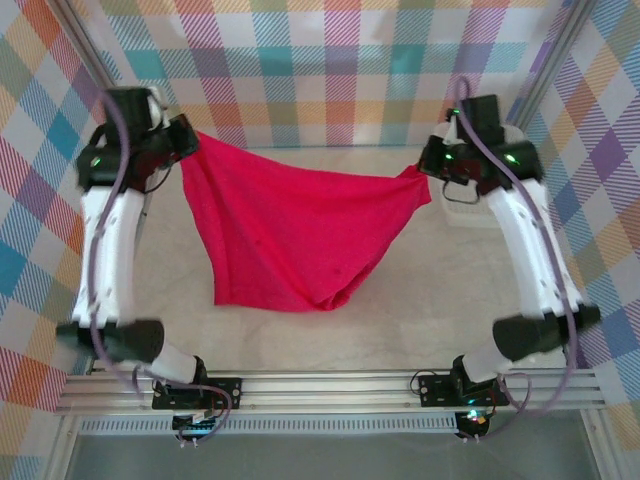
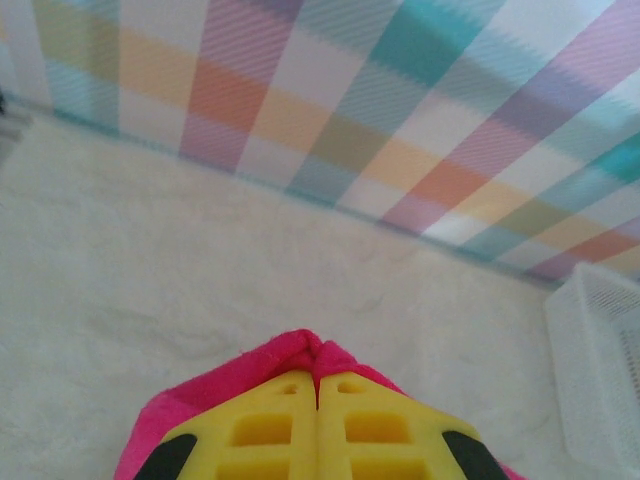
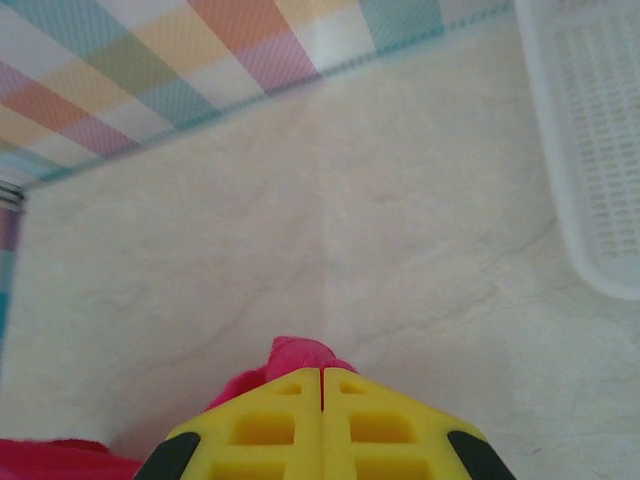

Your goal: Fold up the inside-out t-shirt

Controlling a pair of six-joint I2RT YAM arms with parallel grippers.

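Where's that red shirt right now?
Seen from above, the red t-shirt hangs over the middle of the table, stretched between the left claw at its left corner and the right claw at its right corner.

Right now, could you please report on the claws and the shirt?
Left claw, right claw shut on shirt. Shirt stretched between them, sagging. Basket at right, apart from shirt.

You have one red t-shirt (image 1: 300,235) here. You can count two arms, the left arm (image 1: 105,250) and the right arm (image 1: 535,250), and two grippers, the left gripper (image 2: 318,385) and the right gripper (image 3: 322,378), each with two yellow fingers (image 2: 270,430). There is one white mesh basket (image 3: 590,130) and one table (image 1: 400,330).
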